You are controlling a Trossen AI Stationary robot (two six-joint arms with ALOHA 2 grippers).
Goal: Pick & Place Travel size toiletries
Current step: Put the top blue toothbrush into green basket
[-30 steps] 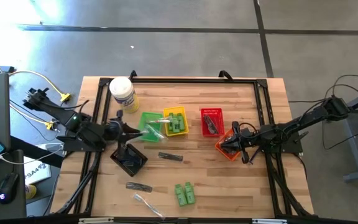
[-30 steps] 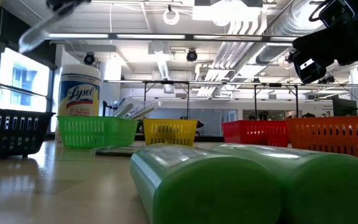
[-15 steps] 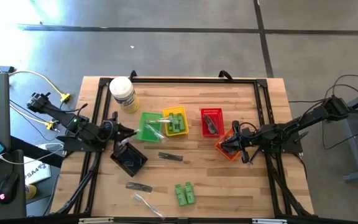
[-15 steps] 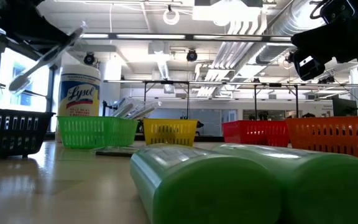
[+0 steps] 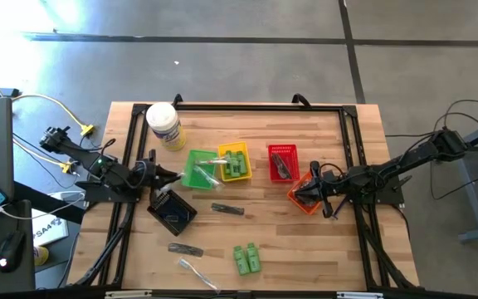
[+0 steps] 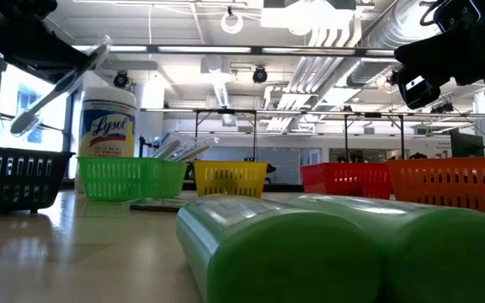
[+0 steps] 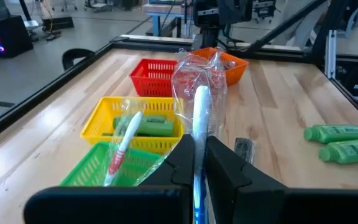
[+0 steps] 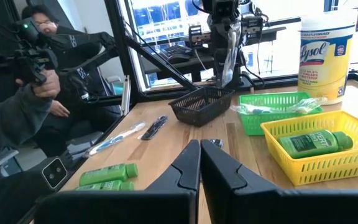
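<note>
A clear-wrapped toothbrush (image 7: 200, 106) is held in my left gripper (image 7: 199, 148), which stands at the table's left, beside the green basket (image 5: 199, 168) and above the black basket (image 5: 173, 212). In the low view the toothbrush (image 6: 61, 84) slants in the air. The green basket holds two other wrapped sticks (image 7: 122, 146), and the yellow basket (image 5: 234, 162) holds two green tubes (image 7: 149, 126). Two green tubes (image 5: 246, 258), a wrapped stick (image 5: 196, 272) and dark pieces (image 5: 185, 249) lie on the table. My right gripper (image 8: 199, 163) is shut on nothing, level, at the orange basket (image 5: 303, 195). My left gripper pinches the wrapped toothbrush's shaft (image 7: 198, 132) between its two fingers, which lie roughly level and along it. The white end with the crumpled clear wrap sticks out beyond the fingertips. The toothbrush is lifted clear of the table and baskets, slanting.
A large white jar with a yellow label (image 5: 164, 124) stands at the far left. The red basket (image 5: 282, 162) sits between the yellow and orange ones. A dark piece (image 5: 227, 209) lies mid-table. A black frame (image 5: 256, 106) runs around the table. A person (image 8: 23, 93) is beyond the table's edge.
My left gripper has sunk and drawn back toward the table's left edge, still shut on the wrapped toothbrush. In the low view the toothbrush has come down from the top of the picture and slants more steeply.
</note>
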